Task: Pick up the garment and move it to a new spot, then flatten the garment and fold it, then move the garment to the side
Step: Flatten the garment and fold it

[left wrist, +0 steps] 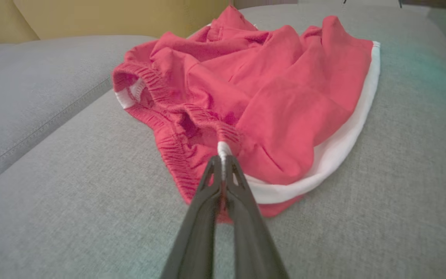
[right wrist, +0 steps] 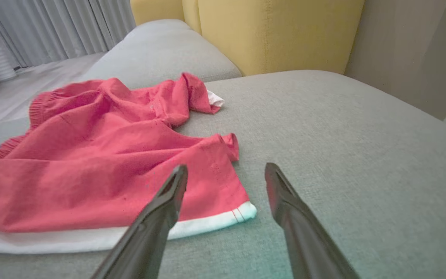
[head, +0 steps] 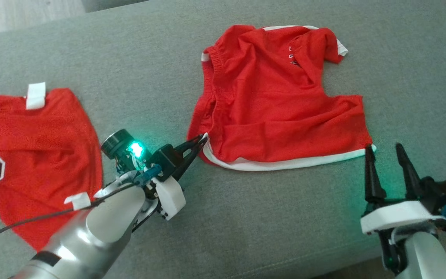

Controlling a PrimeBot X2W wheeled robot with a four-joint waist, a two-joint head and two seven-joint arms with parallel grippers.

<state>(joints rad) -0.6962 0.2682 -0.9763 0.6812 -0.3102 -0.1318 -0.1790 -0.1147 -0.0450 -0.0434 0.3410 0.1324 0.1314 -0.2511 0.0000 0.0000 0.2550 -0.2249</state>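
Note:
The garment is a pair of red shorts with white trim, lying rumpled on the grey cushion. My left gripper is shut on its near left corner; in the left wrist view the closed tips pinch the white edge by the waistband of the garment. My right gripper stands open at the near right corner, its left fingertip touching the white hem. In the right wrist view the open gripper straddles that corner of the garment, with the hem corner between the fingers.
A second red garment with white tabs and a printed letter lies at the left, under my left forearm. Yellow cushions stand behind the grey seat. The cushion's front edge runs just below my right gripper.

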